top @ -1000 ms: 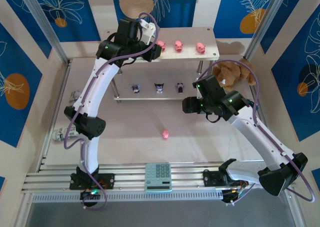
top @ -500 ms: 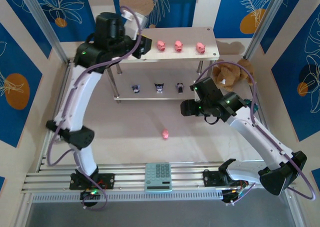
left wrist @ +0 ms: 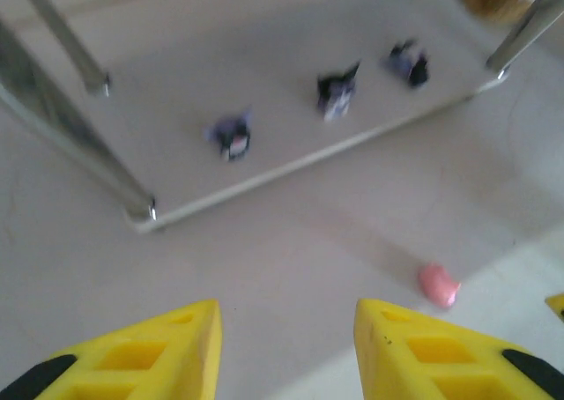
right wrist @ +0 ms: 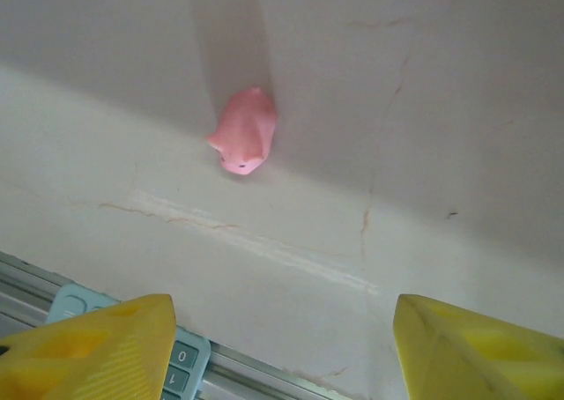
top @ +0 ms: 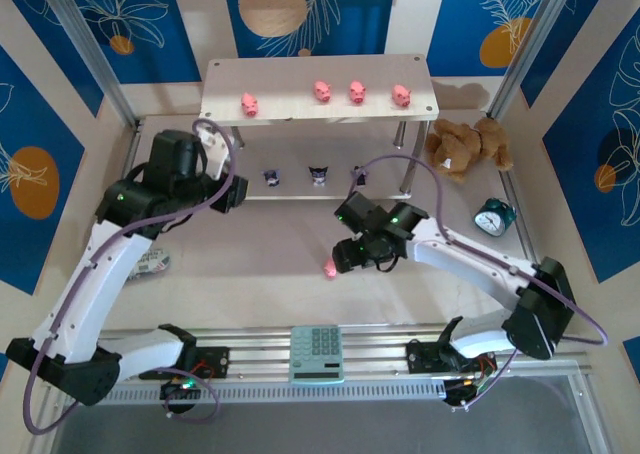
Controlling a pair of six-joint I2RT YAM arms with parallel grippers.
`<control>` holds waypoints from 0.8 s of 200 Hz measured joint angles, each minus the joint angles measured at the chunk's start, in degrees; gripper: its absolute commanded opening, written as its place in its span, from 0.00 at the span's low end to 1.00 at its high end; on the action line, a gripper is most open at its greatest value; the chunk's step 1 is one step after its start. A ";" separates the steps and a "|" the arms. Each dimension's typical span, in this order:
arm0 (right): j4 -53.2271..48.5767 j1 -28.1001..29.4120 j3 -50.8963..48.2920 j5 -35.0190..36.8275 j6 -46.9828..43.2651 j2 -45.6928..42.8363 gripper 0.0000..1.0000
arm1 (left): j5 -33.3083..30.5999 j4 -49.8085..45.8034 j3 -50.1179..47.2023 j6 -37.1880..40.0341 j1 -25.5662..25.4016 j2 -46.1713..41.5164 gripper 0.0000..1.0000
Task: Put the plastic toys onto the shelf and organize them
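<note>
Over the bench (top: 260, 264), my right pincer (top: 338, 259) is hanging just above the loose pink pig (top: 330, 270), which is lying on its side on the bare surface in front of the shelf (top: 225, 74). Through the right wrist camera my yellow fingers (right wrist: 88, 347) are standing wide apart with nothing between them, and the loose pink pig (right wrist: 244, 129) is sitting ahead of the gap, a little to the left. My left pincer (top: 236, 194) is hovering near the left front corner of the lower level (top: 300, 189), also apart and gripping nothing; its fingers (left wrist: 141, 356) are framing bare bench. On that lower level the three dark figurines are standing in a row: the left one (top: 272, 177), the middle one (top: 318, 175) and the right one (top: 358, 174), well spaced from each other. On the top board four pink pigs are resting, one alone (top: 250, 104) toward the left and three in a line (top: 322, 91), (top: 357, 92), (top: 401, 95) toward the right. A brown plush bear (top: 465, 144) is slumping beside the shelf's right legs, a teal clock (top: 490, 217) is standing nearer to me, and a calculator (top: 316, 354) is lying on the rail between my two bases.
</note>
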 measured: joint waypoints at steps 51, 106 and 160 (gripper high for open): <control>3.13 2.03 1.97 -1.16 1.79 12.20 0.69 | 4.63 -1.70 -6.78 -1.90 6.38 -7.17 0.44; 4.72 2.16 5.95 -1.18 4.24 21.88 0.63 | 8.76 -1.70 -7.37 -1.14 10.84 -6.51 0.44; 5.20 2.16 8.92 -0.98 4.72 27.47 0.50 | 10.88 -1.70 -8.00 0.50 13.77 -6.16 0.44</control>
